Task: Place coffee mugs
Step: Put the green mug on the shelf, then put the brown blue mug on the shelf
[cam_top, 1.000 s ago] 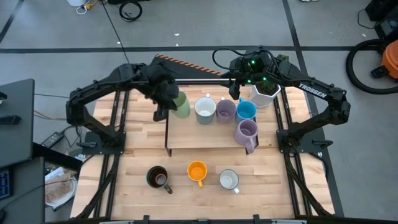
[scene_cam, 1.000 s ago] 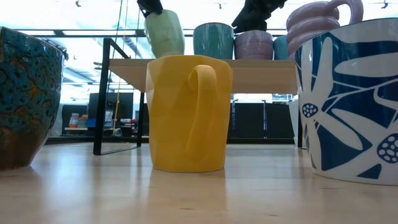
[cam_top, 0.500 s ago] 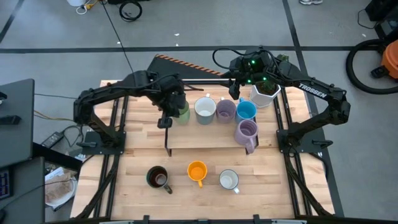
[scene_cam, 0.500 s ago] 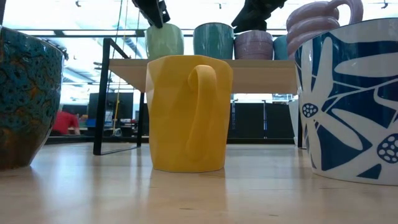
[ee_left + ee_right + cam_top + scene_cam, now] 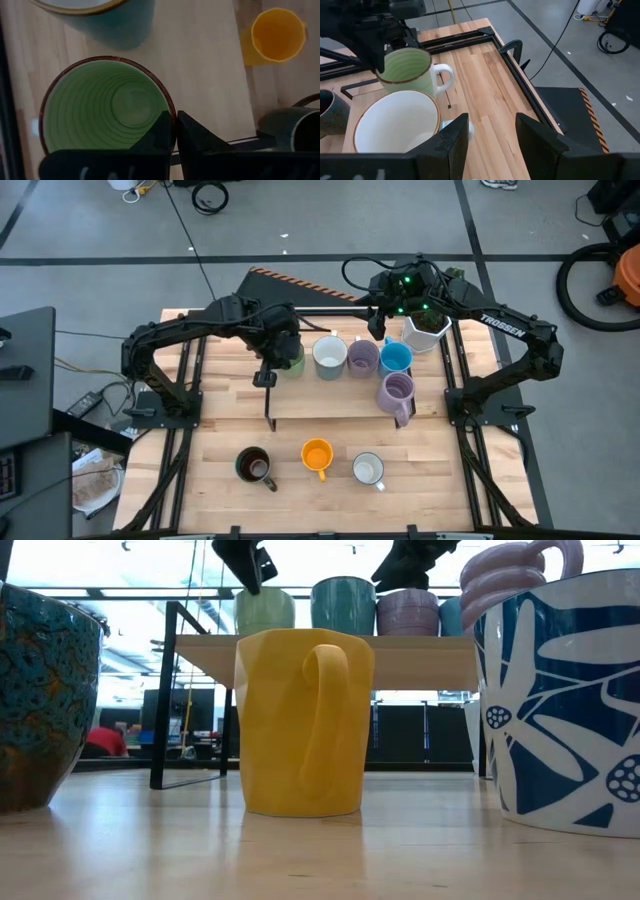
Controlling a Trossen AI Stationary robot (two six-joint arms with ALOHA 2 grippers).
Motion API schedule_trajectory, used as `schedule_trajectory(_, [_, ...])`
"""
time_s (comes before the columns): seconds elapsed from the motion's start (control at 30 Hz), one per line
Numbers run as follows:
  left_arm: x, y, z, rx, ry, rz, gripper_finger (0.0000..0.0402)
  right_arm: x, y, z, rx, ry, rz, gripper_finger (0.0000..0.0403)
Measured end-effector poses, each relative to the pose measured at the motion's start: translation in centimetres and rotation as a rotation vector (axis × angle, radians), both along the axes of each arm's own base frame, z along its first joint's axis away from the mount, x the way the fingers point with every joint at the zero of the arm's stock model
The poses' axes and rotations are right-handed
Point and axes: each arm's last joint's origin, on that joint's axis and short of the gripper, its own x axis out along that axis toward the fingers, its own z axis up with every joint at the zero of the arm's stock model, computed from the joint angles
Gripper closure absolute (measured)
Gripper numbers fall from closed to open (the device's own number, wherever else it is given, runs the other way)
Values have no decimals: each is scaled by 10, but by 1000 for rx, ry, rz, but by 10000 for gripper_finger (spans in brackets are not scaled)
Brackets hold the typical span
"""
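1. My left gripper (image 5: 175, 131) was pinched shut on the green mug's rim. It had one finger inside the green mug (image 5: 107, 107) and one outside. That mug stood at the back left corner of the shelf (image 5: 320, 400). If I went sideways, my shut tips could drag the rim and tip the mug off the shelf's left edge.
2. The white mug (image 5: 330, 355) stood just beside the green one along the shelf's back edge. A bump to the green mug could knock into it. Then the lavender mug (image 5: 362, 357) and the blue mug (image 5: 396, 359) next in the row could get pushed too.
3. My right gripper (image 5: 492, 130) had its fingers apart and held nothing. It hung over the back edge of the shelf, near the lavender and blue mugs. If both my arms moved along that row at once, they could bang into each other.
4. The tall lavender mug (image 5: 396, 392) stood near the shelf's front right corner. I think a low reach with my right arm could clip it and send it over the front edge.
5. The dark brown mug (image 5: 254, 465), the orange mug (image 5: 317, 454) and the pale mug (image 5: 368, 469) sat in a row near the front edge of the table (image 5: 220, 430). To fetch one, my left arm had to go up first. If it dragged low, it could catch the shelf's front edge.
6. The back row looked crowded. A new mug set down there could land on another mug's handle and wobble.
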Motion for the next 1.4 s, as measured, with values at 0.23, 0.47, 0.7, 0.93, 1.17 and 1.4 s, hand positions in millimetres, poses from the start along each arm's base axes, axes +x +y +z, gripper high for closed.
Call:
schedule_trajectory(0.23, [1,-5,-1,55,13,-16,371,0,0,0,0,0,0,234])
schedule_trajectory(0.47, [2,-7,0,47,8,-1,341,0,0,0,-3,1,2,234])
schedule_trajectory(0.7, [2,-6,0,40,5,29,292,0,0,0,-2,1,2,234])
schedule_trajectory(0.93, [-2,-7,16,15,-47,107,255,0,0,0,5,-3,14,234])
schedule_trajectory(1.17, [-21,-15,50,-111,-72,267,246,0,1,0,9,-4,16,234])
schedule_trajectory(1.4, [-37,-61,63,-338,-41,276,246,0,1,0,33,-11,3,234])
